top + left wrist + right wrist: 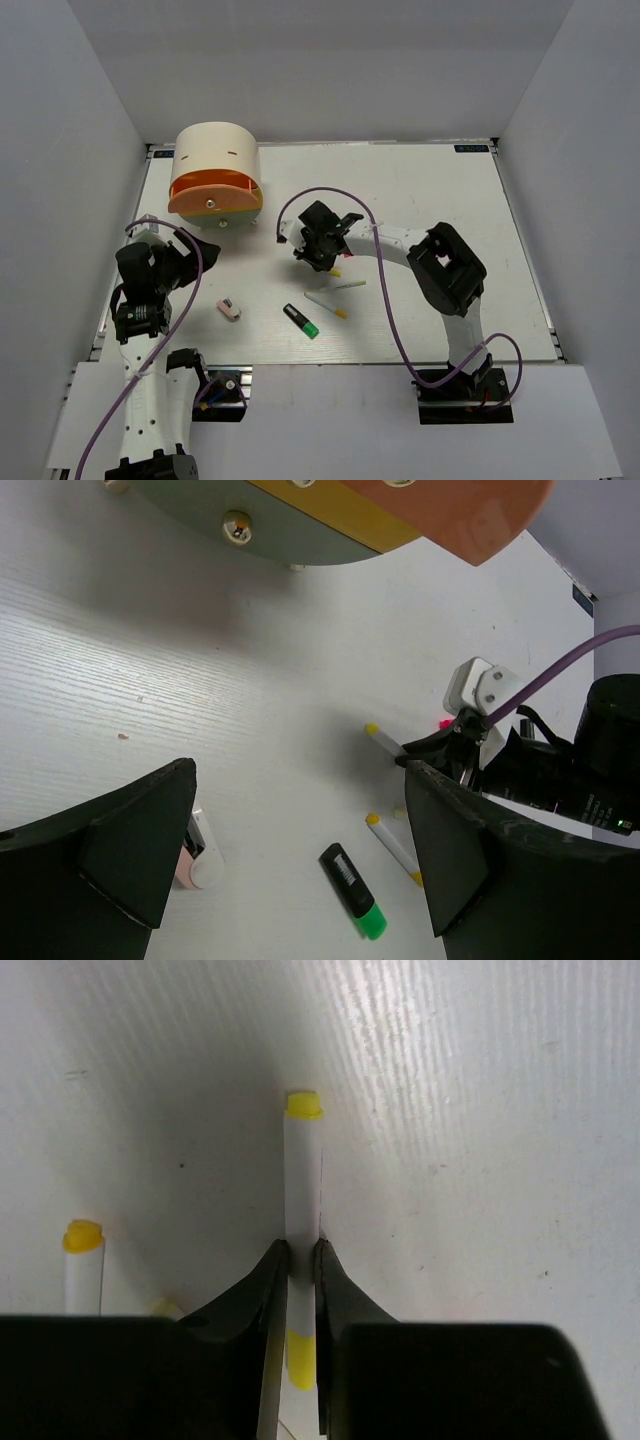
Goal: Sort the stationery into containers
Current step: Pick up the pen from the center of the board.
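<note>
Tabletop [420,190] of white woodgrain, plain walls [330,60]

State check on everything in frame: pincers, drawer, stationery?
Left pincer: open, empty.
Right pincer: shut on pen.
Pen: gripped mid-barrel.
Loose pens: lying flat, not held.
Orange drawer: swung out, open.
Green highlighter: capped, lying flat.
Small stapler: lying flat, not held.

We can read no text anywhere. The small blue sticker [468,148] at the upper right corner of the table [420,200], the pale label on the green-capped highlighter [352,877] and the white print on the black motor [592,805] are all too small.
</note>
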You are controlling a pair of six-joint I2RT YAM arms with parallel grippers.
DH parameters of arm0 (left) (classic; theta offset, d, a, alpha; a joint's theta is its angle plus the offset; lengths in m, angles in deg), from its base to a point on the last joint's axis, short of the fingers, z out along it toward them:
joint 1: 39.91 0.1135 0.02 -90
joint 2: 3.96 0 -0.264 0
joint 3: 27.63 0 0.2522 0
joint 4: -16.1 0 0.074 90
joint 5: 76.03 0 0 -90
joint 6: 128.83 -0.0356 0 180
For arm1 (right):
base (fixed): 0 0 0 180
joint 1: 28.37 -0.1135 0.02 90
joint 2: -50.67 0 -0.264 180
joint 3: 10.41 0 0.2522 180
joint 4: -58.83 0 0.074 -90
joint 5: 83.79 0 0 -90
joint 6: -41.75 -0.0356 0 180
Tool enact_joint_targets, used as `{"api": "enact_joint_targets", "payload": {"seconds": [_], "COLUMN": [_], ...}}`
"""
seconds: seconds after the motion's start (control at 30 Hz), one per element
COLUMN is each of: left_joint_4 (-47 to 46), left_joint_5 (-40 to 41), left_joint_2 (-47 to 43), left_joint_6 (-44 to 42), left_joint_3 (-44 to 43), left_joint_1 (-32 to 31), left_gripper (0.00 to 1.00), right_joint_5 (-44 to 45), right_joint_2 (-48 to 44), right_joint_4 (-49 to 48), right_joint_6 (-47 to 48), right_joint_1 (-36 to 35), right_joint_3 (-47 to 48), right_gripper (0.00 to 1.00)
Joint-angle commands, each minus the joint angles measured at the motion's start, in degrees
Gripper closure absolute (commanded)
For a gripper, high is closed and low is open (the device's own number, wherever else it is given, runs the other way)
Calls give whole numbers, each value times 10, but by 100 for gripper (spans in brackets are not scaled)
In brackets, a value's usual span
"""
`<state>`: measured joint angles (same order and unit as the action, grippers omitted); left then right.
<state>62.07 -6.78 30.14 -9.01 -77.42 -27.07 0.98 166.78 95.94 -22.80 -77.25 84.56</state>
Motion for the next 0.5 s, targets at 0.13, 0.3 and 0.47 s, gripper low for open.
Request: {"api": "enact_joint_targets", "payload": {"seconds": [0.13,0.3,0.47], "left_joint_4": [-17,-29,-42], "left_joint_5": [-5,-10,-16], "left_joint_2": [-11,-11,-11], "left_joint_6": [16,21,26], "left_joint_3": [3,9,20], "left_joint_1": [-3,-3,-3], "left_gripper": [5,5,5], "right_joint_5": [-37,-90,-155], "right_joint_2": [-60,-127,-147], "right_joint_4": [45,67,50], "right_joint_6": [48,101,122], "right_joint_1": [5,28,35], "right_joint_3": [-30,45,147], "right_gripper": [100,100,100]}}
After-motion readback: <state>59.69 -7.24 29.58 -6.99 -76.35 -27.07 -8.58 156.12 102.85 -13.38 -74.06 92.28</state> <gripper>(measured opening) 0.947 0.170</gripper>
